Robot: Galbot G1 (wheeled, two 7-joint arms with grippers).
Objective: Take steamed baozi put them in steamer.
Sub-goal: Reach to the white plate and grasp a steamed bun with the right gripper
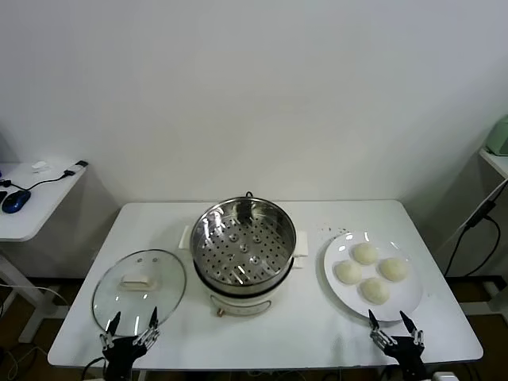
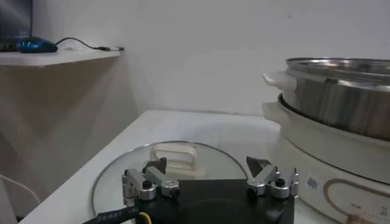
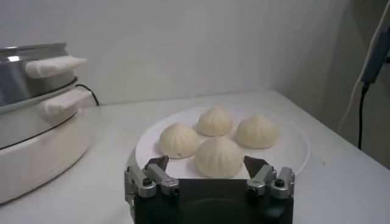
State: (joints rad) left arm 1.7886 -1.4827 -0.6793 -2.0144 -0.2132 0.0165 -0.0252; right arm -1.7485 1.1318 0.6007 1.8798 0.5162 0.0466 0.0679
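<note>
At frame centre the steamer (image 1: pixel 244 255) stands uncovered, its perforated tray reachable from above. Lower right, four steamed baozi (image 1: pixel 370 272) sit exposed on a white plate (image 1: pixel 337 290), bare tabletop (image 1: pixel 309 317) between it and the steamer. Lower left, the glass lid (image 1: pixel 139 287) occupies that tabletop corner.

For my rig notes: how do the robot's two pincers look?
Both match. The left pincer and right pincer each have a black block body, two silver metal knuckles with round screws, and dark pointed tips. A black cable and a yellow wire show at the left one's base.
</note>
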